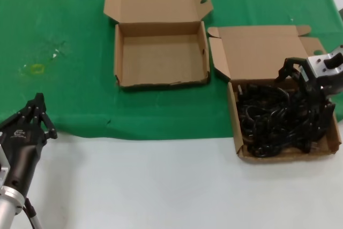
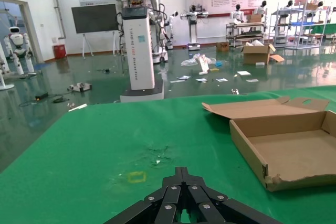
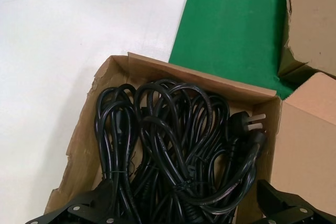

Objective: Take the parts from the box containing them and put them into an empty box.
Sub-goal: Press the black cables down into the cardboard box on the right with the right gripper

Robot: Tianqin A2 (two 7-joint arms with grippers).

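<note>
The parts, a tangle of black power cords (image 1: 268, 122) (image 3: 173, 140), fill the shallow tray of the box containing them (image 1: 234, 116) (image 3: 199, 77) at the right, its tall lid (image 1: 262, 52) standing open behind. My right gripper (image 1: 303, 92) (image 3: 181, 208) hangs just over the pile, open, one finger on each side of the cords and nothing gripped. A plug (image 3: 252, 124) lies near the lid side. The empty box (image 1: 161, 60) (image 2: 294, 145) (image 3: 315, 19) sits open at the middle back. My left gripper (image 1: 37, 113) (image 2: 181, 174) rests shut at the near left.
Green cloth (image 1: 64, 25) covers the far half of the table and bare white tabletop (image 1: 144, 186) the near half. A small yellow mark (image 1: 37, 69) (image 2: 136, 177) sits on the cloth ahead of the left gripper. A narrow green gap separates the two boxes.
</note>
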